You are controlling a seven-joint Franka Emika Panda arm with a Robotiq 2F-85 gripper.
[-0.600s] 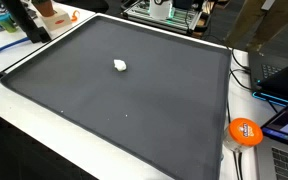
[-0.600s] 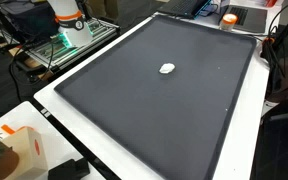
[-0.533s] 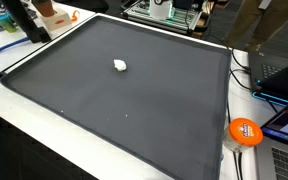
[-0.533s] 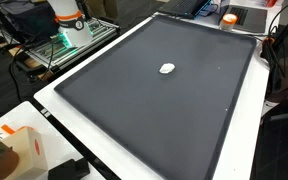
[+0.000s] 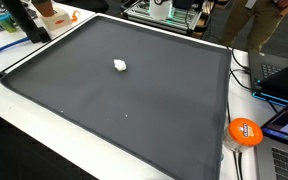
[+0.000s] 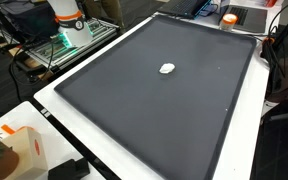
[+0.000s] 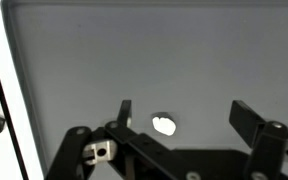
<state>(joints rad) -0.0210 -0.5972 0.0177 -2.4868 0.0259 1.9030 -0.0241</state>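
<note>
A small white lump (image 7: 164, 125) lies on a large dark grey mat (image 7: 144, 50). In the wrist view my gripper (image 7: 181, 105) hangs above the mat, open, with nothing between its fingers. The lump shows between the two fingers (image 7: 125, 110), closer to the left one and well below them. Both exterior views show the same lump (image 5: 120, 66) (image 6: 167, 69) alone on the mat (image 5: 134, 115) (image 6: 154, 115). The gripper itself is out of frame in both exterior views.
A white border surrounds the mat. A jar with an orange lid (image 5: 244, 131) and a laptop (image 5: 284, 80) sit off one side. The robot's base (image 6: 66, 20) stands beyond one mat edge, and a white box with orange marks (image 6: 14, 145) sits at a corner.
</note>
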